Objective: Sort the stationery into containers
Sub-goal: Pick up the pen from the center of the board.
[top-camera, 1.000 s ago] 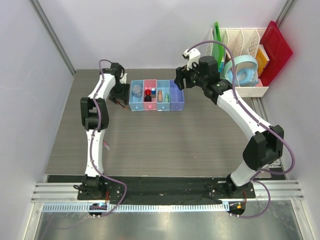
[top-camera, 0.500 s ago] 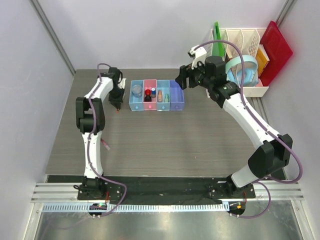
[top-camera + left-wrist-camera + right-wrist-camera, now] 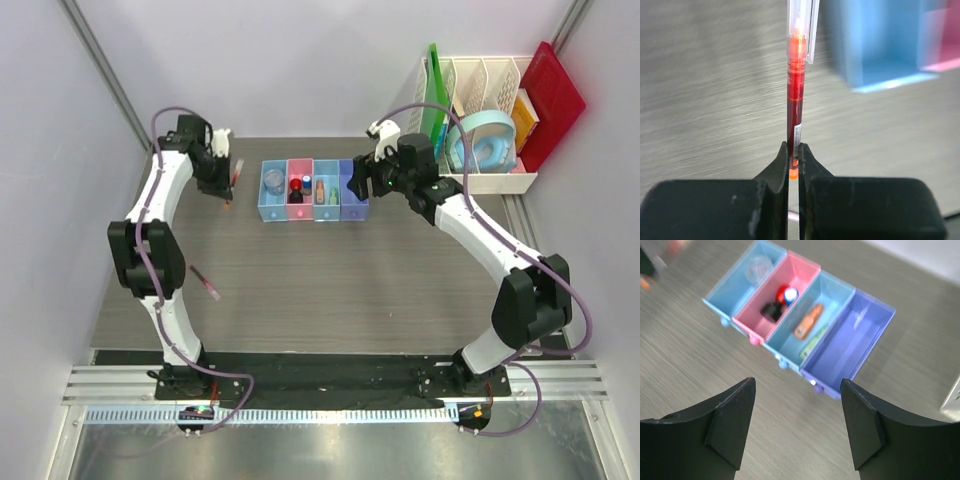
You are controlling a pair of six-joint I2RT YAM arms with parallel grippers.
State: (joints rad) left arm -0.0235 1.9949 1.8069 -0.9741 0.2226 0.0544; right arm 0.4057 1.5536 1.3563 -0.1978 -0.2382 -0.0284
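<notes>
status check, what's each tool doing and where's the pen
left tool shut on red pen, left of the bins. right tool open above bins. second pen loose on table. nothing between held pen and bins.

Your top view looks down from above and behind the arm bases (image 3: 185,372), far enough back that the row of bins (image 3: 313,214) sits small in the upper middle, with table (image 3: 330,280) on every side of it. Your left wrist camera rides very close behind the left gripper (image 3: 794,150), facing along the red pen (image 3: 795,85) from left of the bins; only their blurred left end shows, at upper right. Your right wrist camera looks steeply down from the bins' near right side, close enough that all four compartments fill the space above the right gripper (image 3: 797,382). All three views share the bins' left end.
</notes>
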